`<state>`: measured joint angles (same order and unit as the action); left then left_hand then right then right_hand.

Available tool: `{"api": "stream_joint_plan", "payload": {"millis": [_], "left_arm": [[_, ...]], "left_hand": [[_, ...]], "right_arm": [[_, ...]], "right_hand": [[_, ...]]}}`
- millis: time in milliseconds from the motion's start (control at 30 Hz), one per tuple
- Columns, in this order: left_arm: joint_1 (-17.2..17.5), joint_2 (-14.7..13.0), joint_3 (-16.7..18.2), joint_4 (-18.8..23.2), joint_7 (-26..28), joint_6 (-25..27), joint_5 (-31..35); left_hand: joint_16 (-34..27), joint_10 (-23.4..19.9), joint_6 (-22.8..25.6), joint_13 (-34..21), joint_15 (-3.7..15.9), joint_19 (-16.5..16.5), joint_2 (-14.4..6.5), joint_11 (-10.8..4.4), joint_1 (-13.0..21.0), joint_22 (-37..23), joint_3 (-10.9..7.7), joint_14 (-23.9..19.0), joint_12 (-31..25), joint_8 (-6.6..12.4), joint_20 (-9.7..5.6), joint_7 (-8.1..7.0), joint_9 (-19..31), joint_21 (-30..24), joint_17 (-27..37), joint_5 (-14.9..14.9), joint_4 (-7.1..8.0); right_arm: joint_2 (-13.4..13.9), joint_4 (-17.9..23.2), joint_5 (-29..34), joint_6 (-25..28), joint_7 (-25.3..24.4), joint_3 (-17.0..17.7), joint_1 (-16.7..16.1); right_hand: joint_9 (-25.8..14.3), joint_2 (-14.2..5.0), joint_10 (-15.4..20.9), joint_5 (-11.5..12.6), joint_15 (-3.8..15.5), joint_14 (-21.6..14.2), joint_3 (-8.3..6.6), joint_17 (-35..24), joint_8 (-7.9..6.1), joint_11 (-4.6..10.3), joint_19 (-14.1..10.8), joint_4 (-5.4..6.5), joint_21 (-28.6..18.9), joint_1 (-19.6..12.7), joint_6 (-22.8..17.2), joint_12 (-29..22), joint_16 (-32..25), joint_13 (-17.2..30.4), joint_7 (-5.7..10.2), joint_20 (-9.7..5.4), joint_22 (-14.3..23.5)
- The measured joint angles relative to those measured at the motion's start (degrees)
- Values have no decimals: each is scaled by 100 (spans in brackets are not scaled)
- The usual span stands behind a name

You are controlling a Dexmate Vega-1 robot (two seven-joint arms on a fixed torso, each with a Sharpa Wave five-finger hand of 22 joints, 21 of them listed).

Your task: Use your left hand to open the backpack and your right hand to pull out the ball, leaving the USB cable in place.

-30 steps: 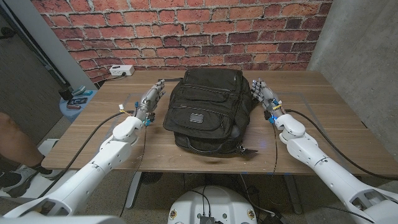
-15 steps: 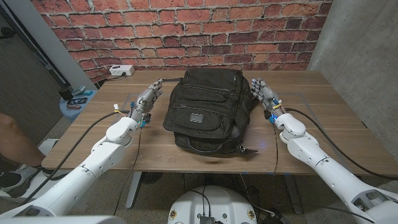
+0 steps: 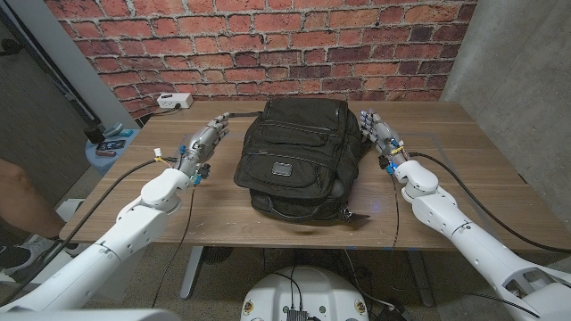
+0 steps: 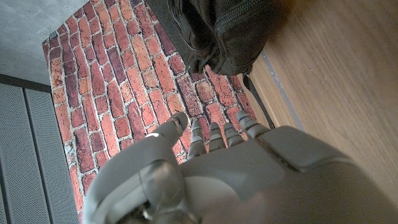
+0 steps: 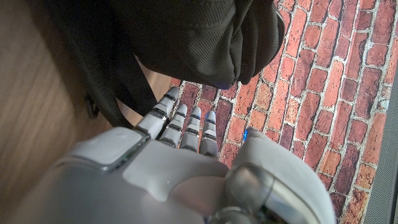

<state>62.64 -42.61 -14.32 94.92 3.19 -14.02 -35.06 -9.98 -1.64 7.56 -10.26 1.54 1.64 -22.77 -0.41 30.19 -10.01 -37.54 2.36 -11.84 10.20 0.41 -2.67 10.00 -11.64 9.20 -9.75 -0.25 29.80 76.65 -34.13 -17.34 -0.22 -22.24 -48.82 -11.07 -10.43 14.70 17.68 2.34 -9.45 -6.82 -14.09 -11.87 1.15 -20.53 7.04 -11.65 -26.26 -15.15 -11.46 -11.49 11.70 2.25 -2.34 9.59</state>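
A black backpack [image 3: 299, 156] lies closed on the middle of the wooden table [image 3: 482, 178], its top toward the table's front edge; its contents are hidden. My left hand [image 3: 203, 143] hovers a short way off the bag's left side, fingers stretched toward the wall, holding nothing. My right hand [image 3: 378, 135] stands close beside the bag's right side, fingers apart and empty. In the left wrist view the left hand [image 4: 211, 168] points past the backpack [image 4: 230, 31]. Seen from the right wrist, the right hand [image 5: 180, 155] reaches along the backpack's bulging side [image 5: 186, 37].
A black strap with a buckle [image 3: 355, 215] trails from the bag toward the table's front edge. A white power strip [image 3: 175, 101] sits at the far left corner. A small blue stand [image 3: 111, 143] and a person's leg [image 3: 13, 196] are off the table's left side.
My left hand and forearm have swung a little to the left, away from the backpack. The right hand has barely shifted.
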Motion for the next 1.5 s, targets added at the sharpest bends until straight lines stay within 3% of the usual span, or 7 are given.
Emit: {"api": "stream_joint_plan", "payload": {"millis": [967, 1500], "left_arm": [[779, -664, 358, 1014, 174, 114, 556], [1276, -1107, 738, 1473, 106, 92, 1014]], "left_hand": [[0, 23, -37, 0, 10, 0, 53, -22, 53, 15, 10, 53, 43, 0, 0, -37, -1, -1, 0, -22, -104], [0, 116, -176, 0, -82, 31, 152, -51, 152, 15, 95, 144, 43, 0, 136, -52, -1, 31, 0, -65, -332]], "right_arm": [[205, 266, 12, 35, -246, 210, -202], [305, 467, 6, 39, -416, 321, -360]], "right_hand": [[14, 45, -21, -50, 0, 0, -122, 79, 22, -21, 0, -122, 22, -90, -10, 0, 0, 2, -53, 0, 1], [14, 75, -21, -94, 0, 0, -150, 106, 46, -21, -32, -151, 19, -121, -10, 0, 0, 3, -52, -32, 1]]}}
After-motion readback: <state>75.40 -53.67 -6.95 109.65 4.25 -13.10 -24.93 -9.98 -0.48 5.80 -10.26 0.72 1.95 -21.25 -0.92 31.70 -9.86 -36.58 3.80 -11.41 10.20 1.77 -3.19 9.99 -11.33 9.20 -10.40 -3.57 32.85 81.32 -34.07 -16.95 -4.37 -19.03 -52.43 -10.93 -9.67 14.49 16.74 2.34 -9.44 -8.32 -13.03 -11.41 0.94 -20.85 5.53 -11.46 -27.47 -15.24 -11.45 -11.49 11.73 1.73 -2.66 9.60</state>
